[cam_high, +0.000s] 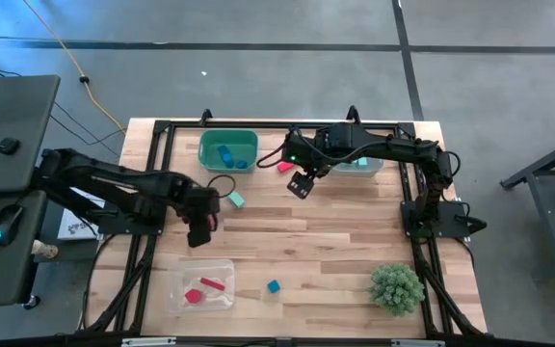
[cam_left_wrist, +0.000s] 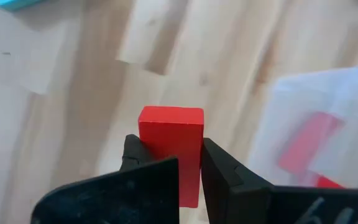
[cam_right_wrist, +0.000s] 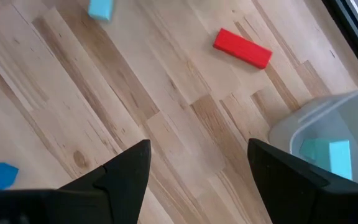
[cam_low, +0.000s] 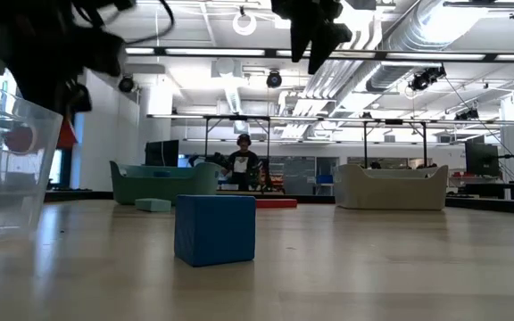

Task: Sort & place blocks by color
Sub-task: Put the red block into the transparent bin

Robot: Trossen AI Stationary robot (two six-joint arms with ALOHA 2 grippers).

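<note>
Wooden table [cam_high: 335, 241], overhead: left gripper [cam_high: 200, 231], left of centre, pinches a red block [cam_left_wrist: 169, 140] above the clear bin [cam_high: 222, 268] at lower left. Right gripper [cam_high: 302, 183], upper centre, hangs spread beside a red bar [cam_right_wrist: 242, 48].

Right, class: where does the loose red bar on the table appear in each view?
High view: red bar, beside the right gripper.
Low view: flat, behind the blue cube.
Left wrist view: not in it.
Right wrist view: on bare wood beyond the fingers.
Shared landmark: light teal block.
</note>
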